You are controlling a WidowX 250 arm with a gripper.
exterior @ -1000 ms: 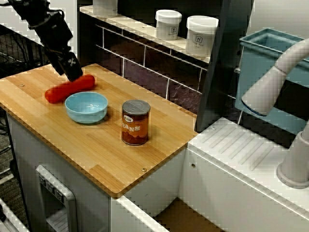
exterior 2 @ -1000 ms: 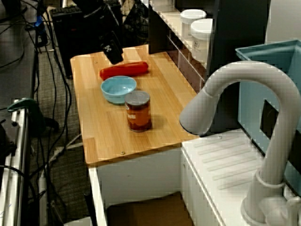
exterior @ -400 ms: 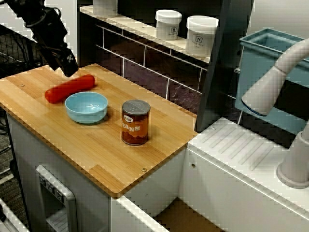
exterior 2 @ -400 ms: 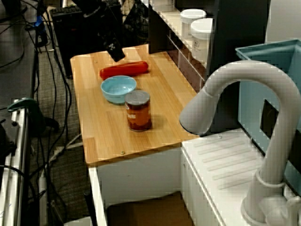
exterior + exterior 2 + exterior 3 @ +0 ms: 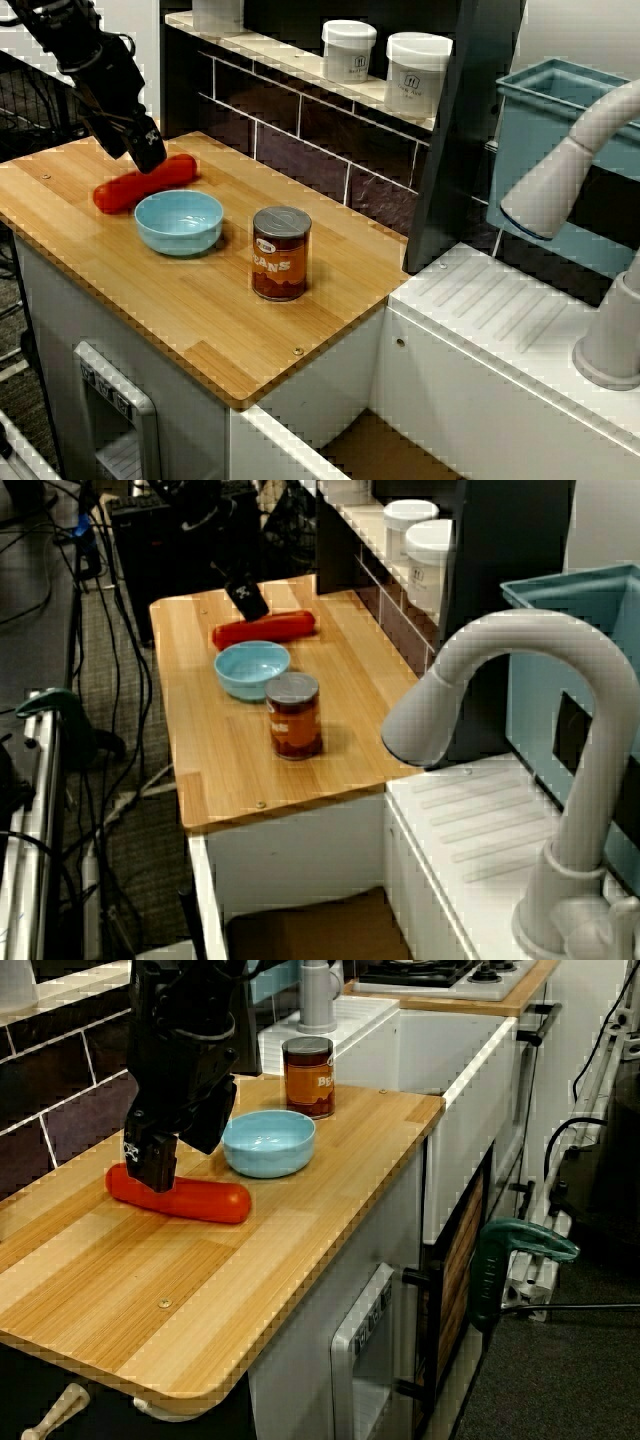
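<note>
A red sausage lies on the wooden counter, behind a light blue bowl. My black gripper points down and its tip is at the sausage, toward its middle. In the view from the counter's end, the gripper overlaps the left part of the sausage. Whether it touches or straddles the sausage is not clear. In the view from over the tap, the gripper sits just behind the sausage. How the jaws stand is hidden in every view.
A tin of beans stands right of the bowl. Two white jars sit on the tiled ledge behind. A white tap and a blue tub are over the sink unit to the right. Cables hang off the counter's far end.
The gripper has barely moved and is still at the sausage. The sausage, bowl and tin have not moved.
</note>
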